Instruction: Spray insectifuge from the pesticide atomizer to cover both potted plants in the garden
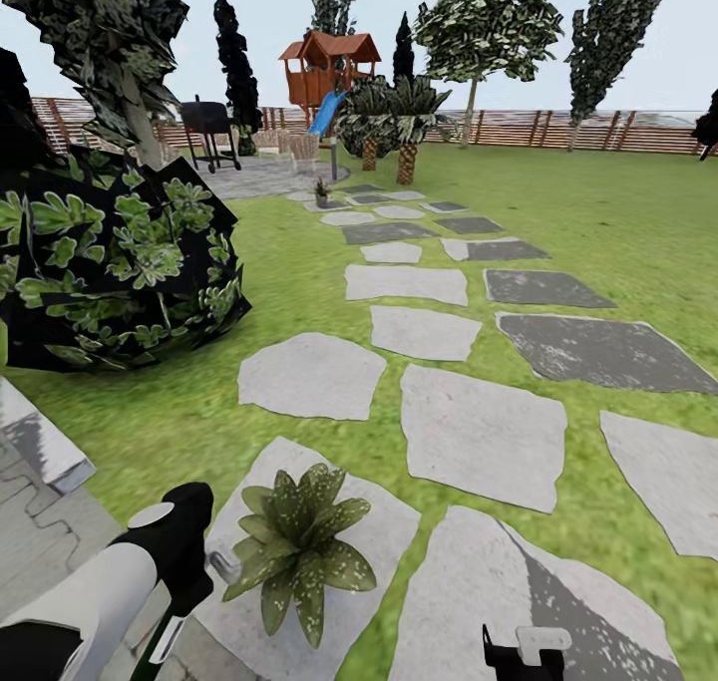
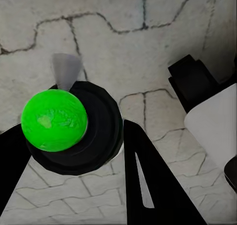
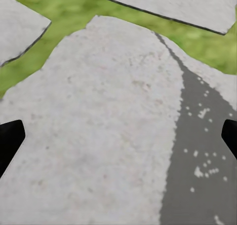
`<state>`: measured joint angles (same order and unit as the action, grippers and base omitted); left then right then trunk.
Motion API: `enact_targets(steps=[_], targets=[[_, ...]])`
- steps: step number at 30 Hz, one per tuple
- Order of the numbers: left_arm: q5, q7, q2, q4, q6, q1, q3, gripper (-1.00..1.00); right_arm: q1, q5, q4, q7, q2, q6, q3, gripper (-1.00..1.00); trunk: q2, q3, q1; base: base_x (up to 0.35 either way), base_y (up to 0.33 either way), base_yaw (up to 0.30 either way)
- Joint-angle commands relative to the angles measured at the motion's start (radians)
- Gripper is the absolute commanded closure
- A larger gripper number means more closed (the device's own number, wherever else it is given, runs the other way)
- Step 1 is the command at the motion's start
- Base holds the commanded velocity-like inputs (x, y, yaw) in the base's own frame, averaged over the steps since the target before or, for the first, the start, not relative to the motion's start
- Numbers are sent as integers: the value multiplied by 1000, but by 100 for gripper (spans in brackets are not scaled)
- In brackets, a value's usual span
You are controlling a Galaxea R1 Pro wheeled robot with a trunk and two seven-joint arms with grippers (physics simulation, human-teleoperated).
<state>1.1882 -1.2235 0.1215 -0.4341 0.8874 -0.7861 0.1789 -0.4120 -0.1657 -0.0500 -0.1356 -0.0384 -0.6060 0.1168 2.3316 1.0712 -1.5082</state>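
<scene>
Hand of the left arm [image 2: 74,151] closed around the pesticide atomizer [image 2: 71,129], black fingers [image 2: 158,185] pressing both sides of its dark body, bright green cap facing the wrist camera, pale clear nozzle tip [image 2: 65,69] poking out beyond over grey paving. Same atomizer [image 1: 165,636] seen from the head as a slim green-and-white sliver under the black wrist. Right hand [image 1: 524,651] low and idle, holding nothing, finger tips wide apart at the two edges of its wrist view above a bare stepping stone [image 3: 108,126] with a darker patch.

Just beyond the left hand, toward the right hand: one potted plant [image 1: 299,546], a low rosette of broad pointed leaves sitting on a grey stone, faint pale specks on a few leaves, possibly insectifuge, possibly leaf texture; cannot tell. Farther from both hands, on the left arm's side: big round dark-leaved bush [image 1: 115,262]. Stepping stones [image 1: 404,282] running away across the lawn [image 1: 618,222]. Much farther: a small plant [image 1: 321,192] by the far stones, perhaps the second potted plant, too tiny to confirm. Beyond that a fence [image 1: 598,131] and playhouse [image 1: 329,68].

Judged progress: pickup done; spraying of the near plant apparently just at hand, full cover not evident; second plant wholly left, likely needing a drive along the path.
</scene>
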Motion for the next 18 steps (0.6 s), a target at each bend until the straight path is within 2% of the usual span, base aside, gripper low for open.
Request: enact_targets(steps=[1, 6, 10, 11, 18], targets=[[7, -6, 1, -3, 7, 8, 4, 100, -1, -11, 1, -3, 0, -2, 7, -100, 0, 1, 0, 0, 0, 6], [5, 32, 0, -3, 7, 14, 3, 100, -1, -11, 1, -3, 0, -3, 8, -100, 0, 1, 0, -22, -168, 1], [2, 34, -2, -3, 7, 15, 1, 100, -1, -11, 1, -3, 0, -3, 8, -100, 0, 1, 0, -201, -211, 0], [-8, 34, -3, -3, 7, 14, 1, 100, -1, -11, 1, -3, 0, -3, 8, -100, 0, 1, 0, -253, -151, 0], [-24, 36, 0, -2, 7, 16, 1, 100, -1, -11, 1, -3, 0, -2, 8, -100, 0, 1, 0, -72, -23, 0]])
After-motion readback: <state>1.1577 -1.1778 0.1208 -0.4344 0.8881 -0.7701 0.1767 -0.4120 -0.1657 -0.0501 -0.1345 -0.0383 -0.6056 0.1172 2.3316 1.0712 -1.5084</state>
